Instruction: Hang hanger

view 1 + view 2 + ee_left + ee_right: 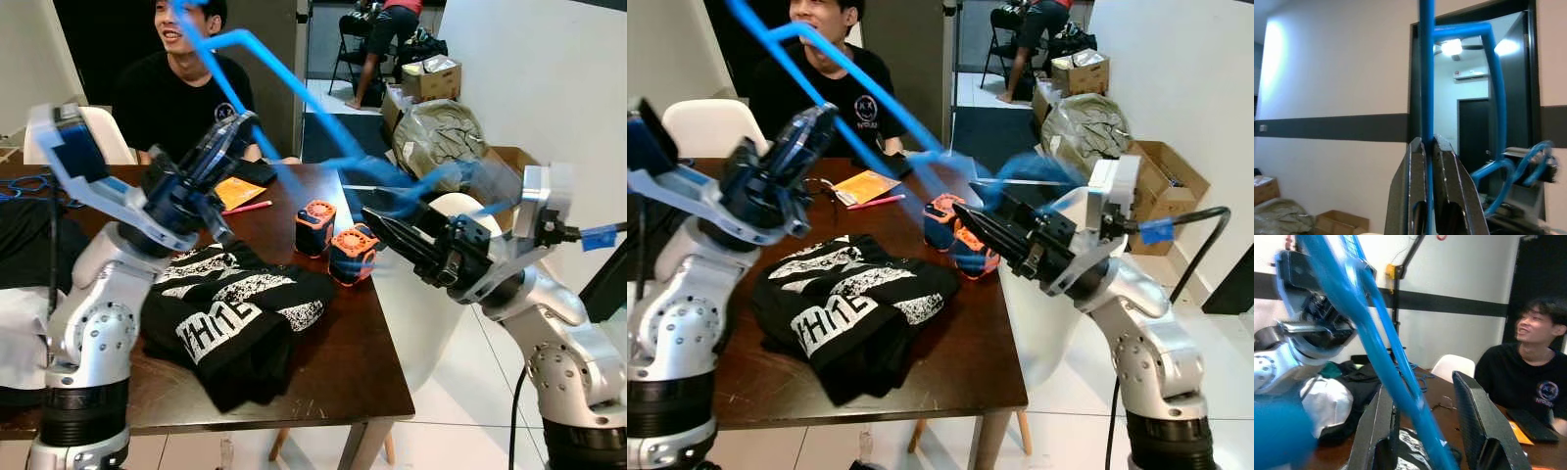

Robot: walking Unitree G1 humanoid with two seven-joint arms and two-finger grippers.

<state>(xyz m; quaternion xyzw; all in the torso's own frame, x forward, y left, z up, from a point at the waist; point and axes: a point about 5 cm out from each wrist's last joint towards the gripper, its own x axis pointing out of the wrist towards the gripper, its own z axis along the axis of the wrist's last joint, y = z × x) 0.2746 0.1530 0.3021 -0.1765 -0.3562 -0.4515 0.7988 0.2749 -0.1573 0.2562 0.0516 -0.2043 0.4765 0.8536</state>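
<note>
Left eye view: we are lifting a blue hanger (284,78) above the table (353,372), left gripper (238,125) clamped on it, right gripper (377,225) fingers apart around it.

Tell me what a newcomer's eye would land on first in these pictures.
The blue hanger stands out first, raised in the air over the dark wooden table between both arms. The left gripper is clamped on one of its bars, while the right gripper has its fingers open around another bar. Below lies a crumpled black shirt with white print, and a person in a black T-shirt sits at the table's far side.
</note>
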